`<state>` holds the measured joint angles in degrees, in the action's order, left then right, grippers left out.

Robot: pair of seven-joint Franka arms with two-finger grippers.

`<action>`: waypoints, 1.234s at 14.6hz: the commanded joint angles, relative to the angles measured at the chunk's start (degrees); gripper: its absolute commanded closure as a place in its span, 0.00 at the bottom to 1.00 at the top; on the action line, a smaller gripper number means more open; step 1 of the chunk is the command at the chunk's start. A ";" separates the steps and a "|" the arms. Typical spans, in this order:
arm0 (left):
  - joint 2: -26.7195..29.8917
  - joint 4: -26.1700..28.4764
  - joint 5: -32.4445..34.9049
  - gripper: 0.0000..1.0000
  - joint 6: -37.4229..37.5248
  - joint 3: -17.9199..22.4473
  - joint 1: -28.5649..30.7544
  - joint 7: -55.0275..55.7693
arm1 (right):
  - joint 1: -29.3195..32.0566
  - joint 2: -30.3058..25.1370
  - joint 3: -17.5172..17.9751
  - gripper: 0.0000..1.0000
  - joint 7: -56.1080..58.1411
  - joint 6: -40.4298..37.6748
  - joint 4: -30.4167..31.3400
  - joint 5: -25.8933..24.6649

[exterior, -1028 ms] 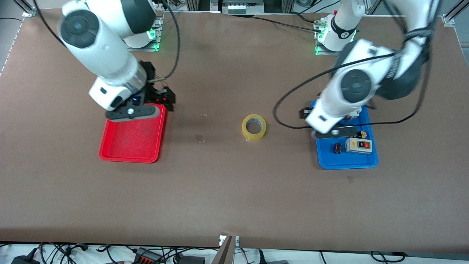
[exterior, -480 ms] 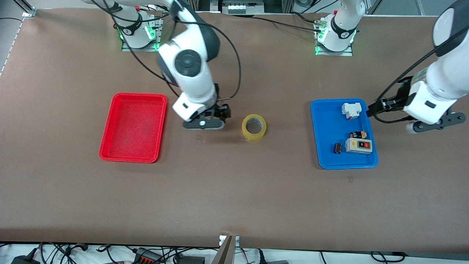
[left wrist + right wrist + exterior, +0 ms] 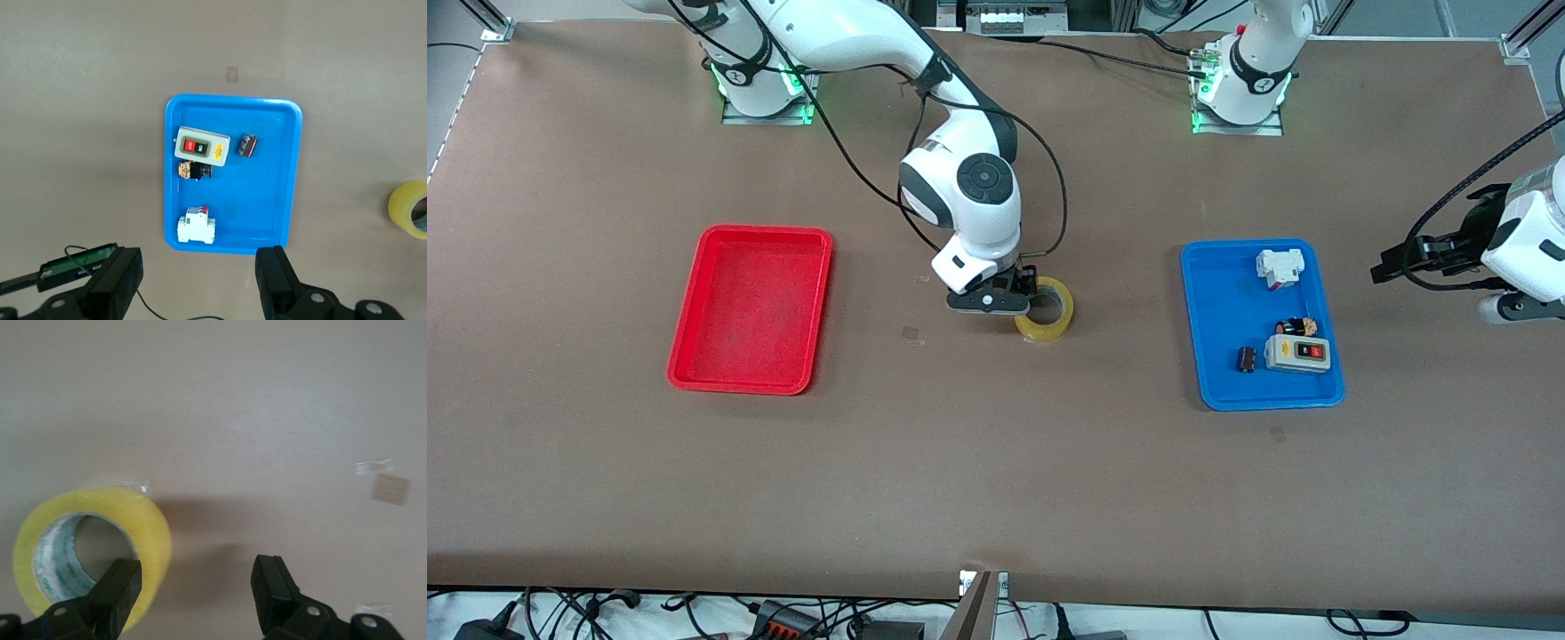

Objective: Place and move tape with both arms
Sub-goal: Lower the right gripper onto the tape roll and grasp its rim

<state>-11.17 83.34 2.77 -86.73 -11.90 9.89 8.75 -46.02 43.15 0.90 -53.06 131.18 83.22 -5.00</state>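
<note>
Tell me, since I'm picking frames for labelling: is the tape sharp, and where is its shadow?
Front view: the tape is crisp, part-covered by the right gripper. Right wrist view: the roll is soft-edged, its shadow falling on the table beside it. Left wrist view: cut off at the edge.

The tape, a translucent yellow ring, lies flat mid-table, at three o'clock of the red tray.

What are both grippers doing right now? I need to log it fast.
Left gripper: open, holding nothing, over bare table beside the blue tray.
Right gripper: open, at the tape, not gripping it.
</note>
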 commanded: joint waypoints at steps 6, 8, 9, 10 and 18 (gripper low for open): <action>6.33 4.20 -4.00 0.00 1.30 13.13 -11.56 -10.68 | -1.62 4.93 -0.38 0.02 -3.10 6.10 -2.88 -0.54; 7.21 5.77 -4.08 0.00 -0.01 13.13 -13.22 -10.95 | -1.88 5.37 -0.38 0.02 -3.10 6.46 -2.97 -0.54; 8.26 6.65 -4.00 0.00 -0.80 13.13 -13.49 -10.08 | -1.88 5.89 -0.38 0.02 -3.27 7.07 -3.23 -0.54; 9.66 7.10 -4.08 0.00 -0.72 13.13 -14.02 -10.07 | -1.97 6.68 -0.38 0.02 -3.27 6.81 -4.45 -0.45; 10.90 6.84 -5.14 0.00 2.27 12.51 -13.49 -8.76 | -2.59 9.41 -0.38 0.05 -3.80 6.64 -7.46 -1.15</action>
<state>-1.13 88.71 -0.81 -82.82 0.46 -3.48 -0.54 -48.13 51.74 0.88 -55.49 137.96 77.48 -5.01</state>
